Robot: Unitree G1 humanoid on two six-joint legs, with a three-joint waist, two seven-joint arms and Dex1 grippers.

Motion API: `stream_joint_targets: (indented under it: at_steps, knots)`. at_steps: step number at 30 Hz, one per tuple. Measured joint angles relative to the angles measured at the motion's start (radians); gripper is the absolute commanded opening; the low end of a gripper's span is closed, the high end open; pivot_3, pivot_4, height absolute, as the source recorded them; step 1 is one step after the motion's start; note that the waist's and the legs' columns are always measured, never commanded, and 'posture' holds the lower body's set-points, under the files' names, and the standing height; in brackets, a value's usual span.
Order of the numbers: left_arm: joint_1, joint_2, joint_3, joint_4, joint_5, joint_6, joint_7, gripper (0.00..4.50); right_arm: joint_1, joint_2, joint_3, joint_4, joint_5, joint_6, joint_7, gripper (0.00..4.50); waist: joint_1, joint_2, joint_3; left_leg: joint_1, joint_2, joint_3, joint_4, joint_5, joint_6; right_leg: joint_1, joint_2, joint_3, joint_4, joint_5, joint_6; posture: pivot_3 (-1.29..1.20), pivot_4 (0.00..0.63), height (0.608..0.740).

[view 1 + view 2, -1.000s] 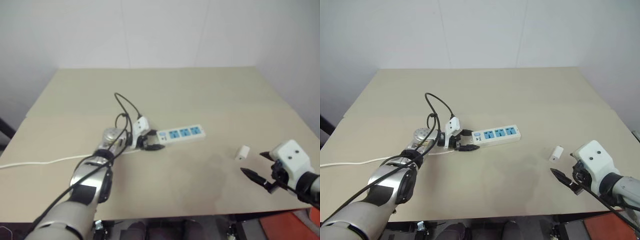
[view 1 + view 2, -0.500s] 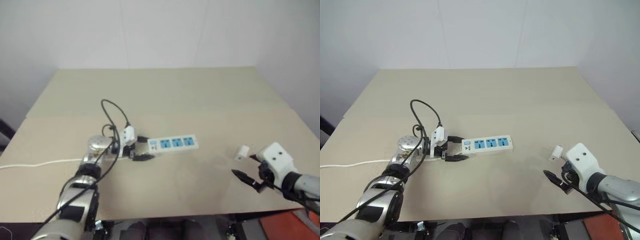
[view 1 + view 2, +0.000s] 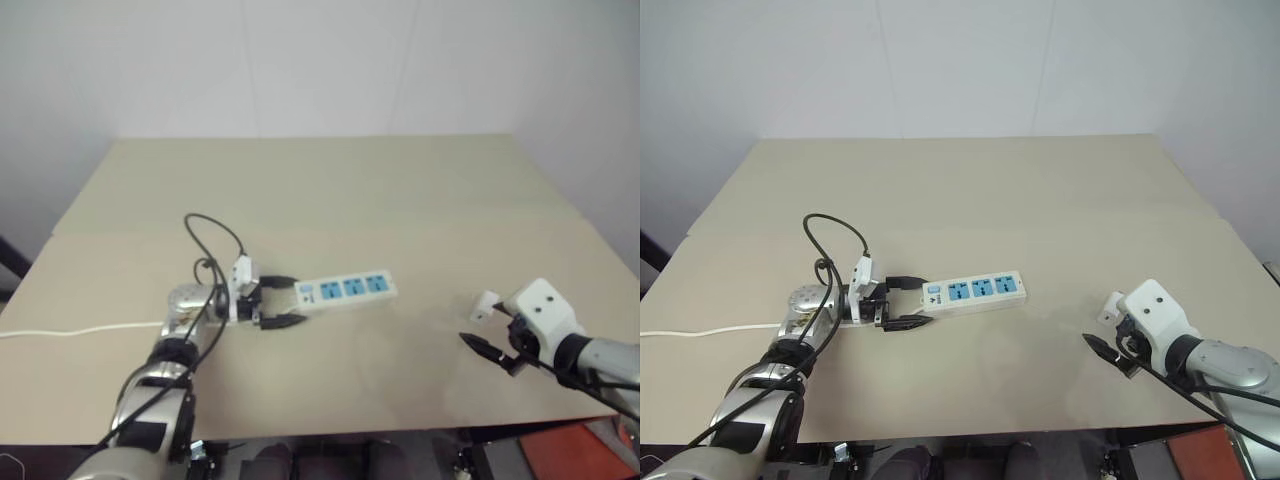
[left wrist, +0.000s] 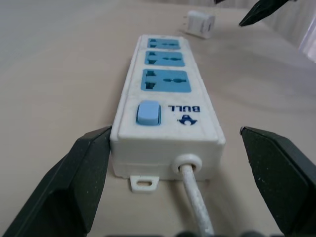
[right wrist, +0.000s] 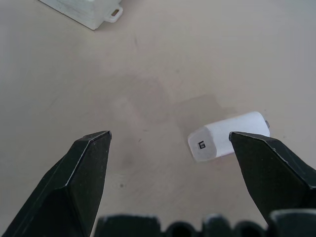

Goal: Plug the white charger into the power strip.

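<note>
The power strip [image 3: 345, 289] lies flat near the middle of the tan table [image 3: 330, 190], its three blue sockets facing up. My left gripper [image 3: 288, 301] is open and level, with one black finger on each side of the strip's switch end [image 4: 148, 112] where the cord leaves. The white charger [image 3: 485, 304] lies on its side at the right. My right gripper [image 3: 483, 325] is open just in front of it. In the right wrist view the charger [image 5: 228, 136] rests on the table beside one fingertip [image 5: 256, 148].
The strip's thin white cord [image 3: 80, 328] runs left across the table to its edge. The table's front edge [image 3: 330, 432] is close below both arms, and a white wall stands behind. Something orange [image 3: 590, 432] sits below the front right corner.
My left gripper has opened and let go of the strip's switch end after drawing the strip left and nearer. My right gripper has moved in closer to the charger.
</note>
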Motion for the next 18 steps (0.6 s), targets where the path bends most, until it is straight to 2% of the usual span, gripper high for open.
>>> stream_joint_targets:
  at_steps: [8, 18]
  knots:
    - [-0.107, -0.043, 0.020, 0.204, 0.015, -0.137, 0.038, 4.47, 0.042, -0.004, -0.036, -0.020, 0.000, 0.001, 0.000, 4.50, 0.003, 0.000, 0.000, -0.002, 0.000, 0.000, 0.000, 0.000, 0.000, 0.000, 0.000, -0.001, -0.001, 0.000, 0.000, 0.00, 0.150, 0.740]
    - [-0.128, -0.078, 0.025, 0.228, 0.045, -0.178, 0.005, 4.47, 0.087, 0.003, -0.130, -0.081, 0.010, 0.026, -0.003, 4.50, -0.003, 0.000, 0.000, -0.001, 0.000, 0.000, 0.001, 0.000, 0.001, 0.000, 0.000, 0.000, 0.000, 0.000, 0.000, 0.00, 0.150, 0.740]
